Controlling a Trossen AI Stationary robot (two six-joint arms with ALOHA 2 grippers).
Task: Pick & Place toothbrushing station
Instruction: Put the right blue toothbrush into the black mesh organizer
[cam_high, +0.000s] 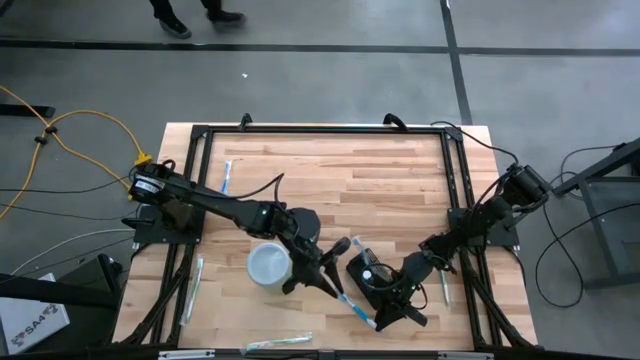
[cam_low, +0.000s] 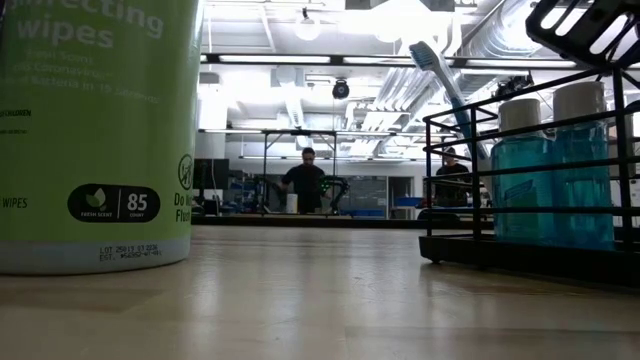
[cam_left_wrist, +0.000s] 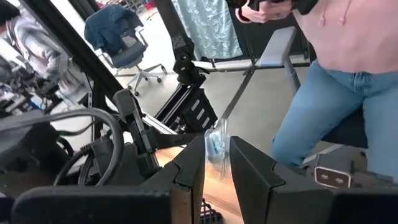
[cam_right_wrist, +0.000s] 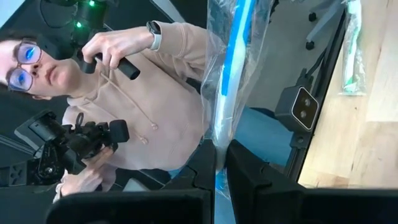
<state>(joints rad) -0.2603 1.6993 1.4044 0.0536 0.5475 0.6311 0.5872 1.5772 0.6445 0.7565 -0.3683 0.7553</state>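
Observation:
The toothbrushing station (cam_high: 365, 272) is a small black wire rack standing on the wooden table near its front edge, between my two grippers. Left of it stands a wipes tub. A blue-and-white toothbrush in a clear wrapper (cam_high: 357, 308) runs slantwise between my left gripper (cam_high: 335, 277) and my right gripper (cam_high: 382, 316), and only the right one is shut on it. The left wrist view shows the wrapper (cam_left_wrist: 216, 144) between the left fingers. In the right wrist view the wrapped toothbrush (cam_right_wrist: 231, 68) stands up from the right fingers. My left gripper has the clear wrapper (cam_left_wrist: 216, 155) between its two part-open fingers, with a bit of blue showing inside; which end of the toothbrush this is I cannot tell. My right gripper pinches the wrapped toothbrush's blue handle (cam_right_wrist: 221, 140) between its two fingers, which lie across it. The rest of the toothbrush stands out beyond the fingers, clear of the table.
More wrapped toothbrushes lie on the table at the far left (cam_high: 227, 176), the left (cam_high: 193, 290), the front edge (cam_high: 276, 345) and the right (cam_high: 445, 286). The low view shows a green wipes tub (cam_low: 95, 135) and a wire rack with blue bottles (cam_low: 545, 180). A person (cam_right_wrist: 155, 81) stands close by.

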